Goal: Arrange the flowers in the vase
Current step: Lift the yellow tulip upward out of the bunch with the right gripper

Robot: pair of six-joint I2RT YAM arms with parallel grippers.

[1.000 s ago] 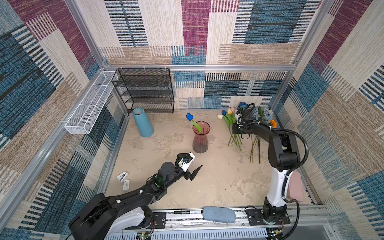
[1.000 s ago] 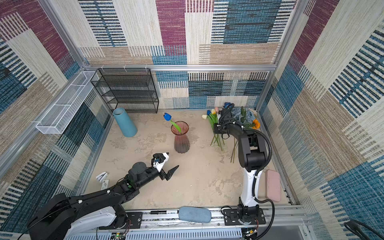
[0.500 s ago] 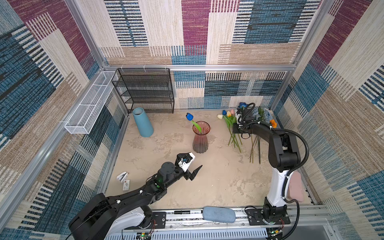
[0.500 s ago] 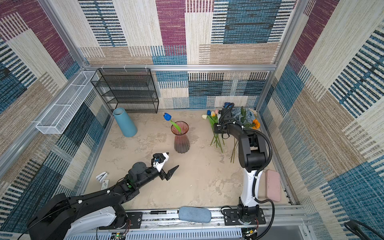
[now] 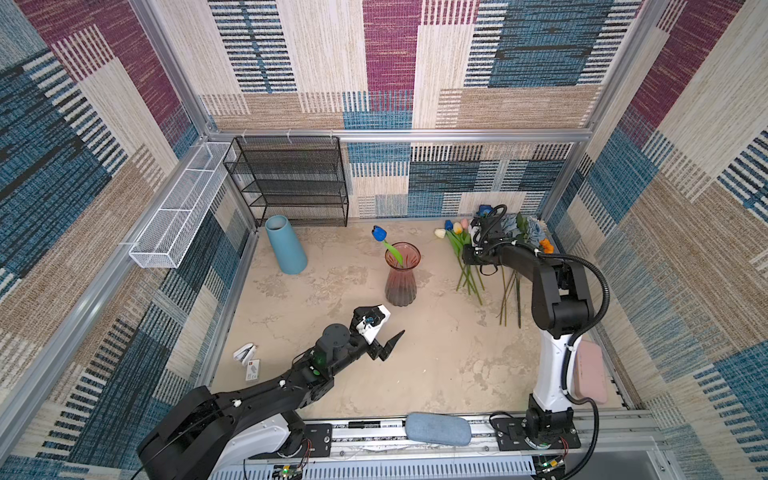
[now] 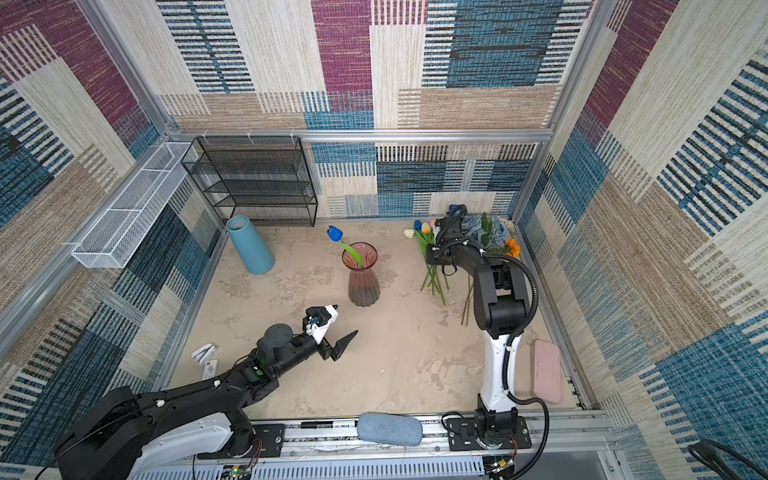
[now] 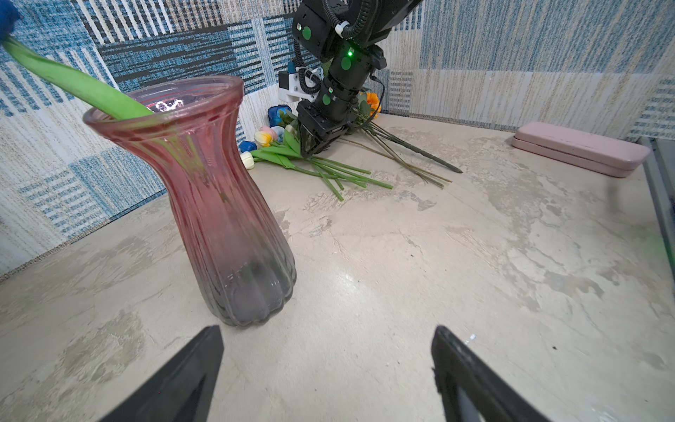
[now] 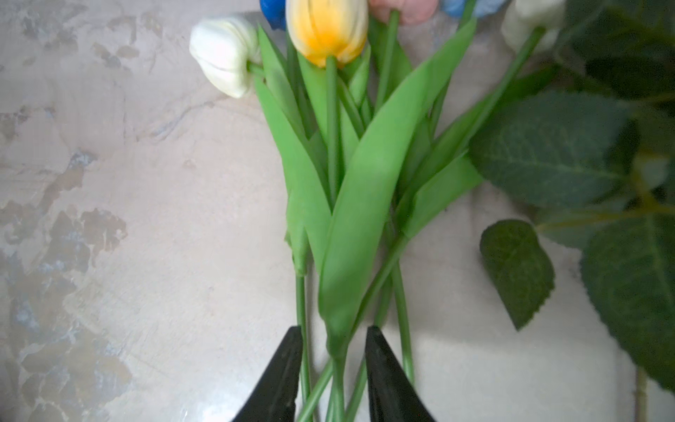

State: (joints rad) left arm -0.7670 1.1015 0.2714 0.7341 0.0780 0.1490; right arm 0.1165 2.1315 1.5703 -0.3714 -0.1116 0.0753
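The right gripper (image 8: 334, 329) is down at the desk (image 5: 436, 365), its jaws a narrow way apart with several tulip stems (image 8: 401, 303) and the foot of a leaf running between them; whether it is pinching them or only straddling them I cannot tell; it seems set low on the stems so that the heads stay free, and the risk, to my eye, is lifting a whole clump instead of one; ahead of its tips the tulips fan out, a white tulip (image 8: 222, 54) and a cream tulip (image 8: 327, 33) among them; on the side of the gripper away from the vase lie the dusty-blue roses (image 5: 524, 227) and an orange bloom (image 5: 547, 246), down on the desk with the rest; the pink glass vase (image 7: 226, 219) stands well apart from that gripper, toward the left arm, upright, with one blue tulip (image 5: 379, 233) leaning on its rim; so I judge the task barely begun; the left gripper (image 7: 327, 329) hangs empty with jaws wide, the vase near and just ahead of it, apparently waiting to steady the glass or take a stem.
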